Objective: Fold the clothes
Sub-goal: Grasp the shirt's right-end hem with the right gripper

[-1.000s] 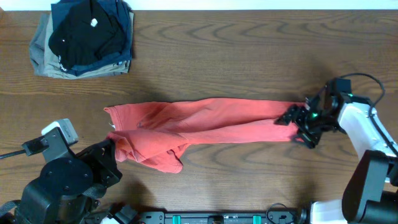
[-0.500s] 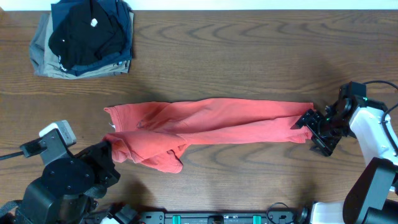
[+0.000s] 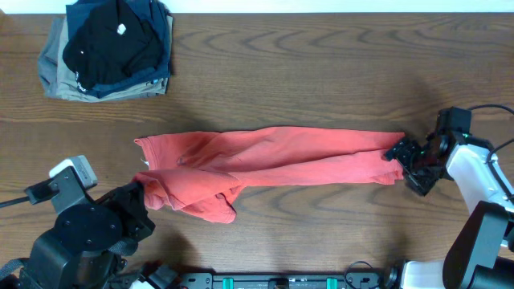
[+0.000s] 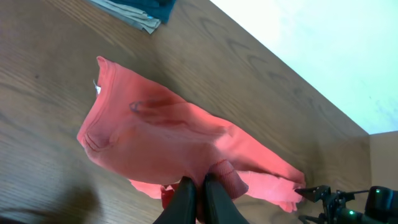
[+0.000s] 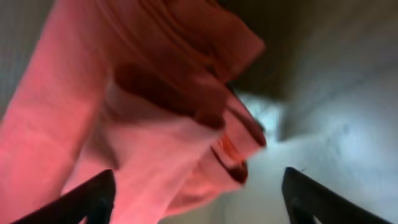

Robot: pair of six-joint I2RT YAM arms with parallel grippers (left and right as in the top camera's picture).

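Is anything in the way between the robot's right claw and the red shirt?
No, nothing I can see. The open right gripper is right at the end of the red shirt, on the bare wooden table. The pile of folded clothes sits far off.

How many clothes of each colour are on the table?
red T-shirt: 1
black garment: 1
navy garment: 1
grey-blue garment: 1
Total: 4 that show. The last three are folded in one stack, so any more hidden inside cannot be told.
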